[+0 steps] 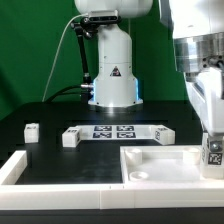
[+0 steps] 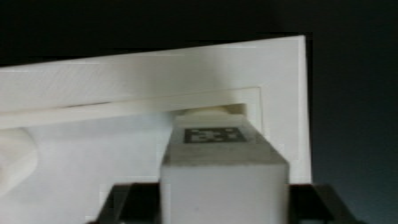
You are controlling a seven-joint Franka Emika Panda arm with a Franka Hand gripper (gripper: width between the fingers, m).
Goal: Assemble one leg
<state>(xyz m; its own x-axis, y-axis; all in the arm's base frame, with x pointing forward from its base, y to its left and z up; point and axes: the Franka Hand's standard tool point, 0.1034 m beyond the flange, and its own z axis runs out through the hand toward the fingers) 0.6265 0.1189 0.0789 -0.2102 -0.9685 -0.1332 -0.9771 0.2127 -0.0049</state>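
Squarely, blocky white leg [image 2: 222,160] clawed

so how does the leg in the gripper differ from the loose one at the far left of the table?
The held leg sits in the gripper, over the tabletop; the loose leg rests on the black table, touching nothing else. The held leg is at the exterior view's right, the loose leg at its left. The held leg looks larger, being nearer the camera. Both are small white blocks with a black-and-white tag.
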